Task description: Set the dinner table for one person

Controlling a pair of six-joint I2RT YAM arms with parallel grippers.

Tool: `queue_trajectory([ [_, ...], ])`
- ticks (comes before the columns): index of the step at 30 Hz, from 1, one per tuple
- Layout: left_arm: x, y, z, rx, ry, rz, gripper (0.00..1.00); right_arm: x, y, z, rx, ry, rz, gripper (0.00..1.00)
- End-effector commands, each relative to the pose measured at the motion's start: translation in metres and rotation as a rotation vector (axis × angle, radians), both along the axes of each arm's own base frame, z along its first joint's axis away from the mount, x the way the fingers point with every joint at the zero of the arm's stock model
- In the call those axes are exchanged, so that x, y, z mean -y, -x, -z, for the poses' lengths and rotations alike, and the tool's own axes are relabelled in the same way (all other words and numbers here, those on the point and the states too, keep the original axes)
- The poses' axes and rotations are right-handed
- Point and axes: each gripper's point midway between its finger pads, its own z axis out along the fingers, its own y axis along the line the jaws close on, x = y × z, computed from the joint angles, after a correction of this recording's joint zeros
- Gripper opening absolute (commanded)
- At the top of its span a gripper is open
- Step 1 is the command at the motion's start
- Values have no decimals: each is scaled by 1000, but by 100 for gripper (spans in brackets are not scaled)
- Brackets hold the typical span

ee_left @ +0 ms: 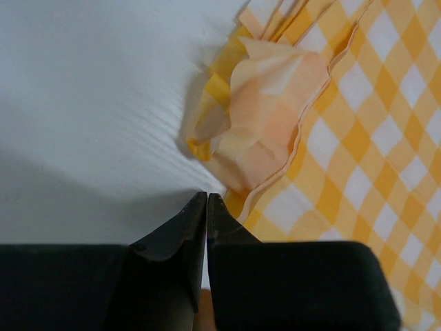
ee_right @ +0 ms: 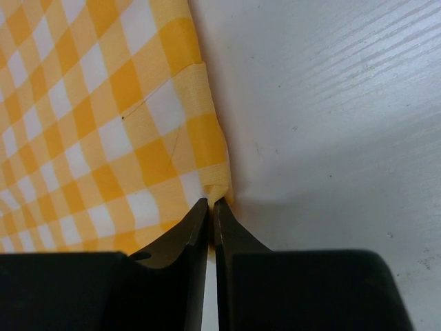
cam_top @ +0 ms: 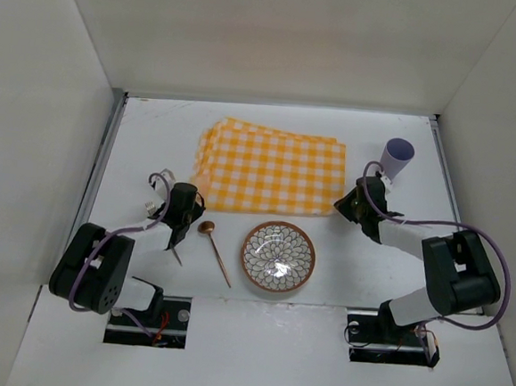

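The white dinner table (cam_top: pixel 155 136) carries a yellow-and-white checked cloth (cam_top: pixel 271 169) at the back middle. My right gripper (cam_top: pixel 343 205) is shut on the cloth's near right corner; in the right wrist view the folded corner (ee_right: pixel 219 187) is pinched between the tips of the right gripper (ee_right: pixel 213 201). My left gripper (cam_top: pixel 194 206) is at the cloth's near left corner. In the left wrist view the left gripper (ee_left: pixel 207 196) is shut, and the crumpled, folded-over corner (ee_left: pixel 265 110) lies just ahead of it, with the cloth edge beside the tips.
A patterned bowl (cam_top: pixel 277 256) sits at the near middle. A copper spoon (cam_top: pixel 215 250) lies left of it, and a thin grey utensil (cam_top: pixel 178 256) lies further left. A lavender cup (cam_top: pixel 397 157) stands at the back right. Grey rails (cam_top: pixel 108 150) line the table's sides.
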Motion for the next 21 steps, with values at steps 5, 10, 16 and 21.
queue_trajectory([
  [5, 9, 28, -3, 2, -31, 49, 3, 14, -17, -21, 75, -6, 51, 14],
  [10, 12, 38, -8, 10, -25, 60, 3, 28, -23, -25, 85, 9, 82, 16],
  [16, 20, 52, -23, 34, 0, 93, 2, 41, -9, -19, 78, 18, 104, 10],
  [21, 21, 51, -43, 65, -17, 104, 17, 44, -5, -25, 101, 19, 111, 38],
])
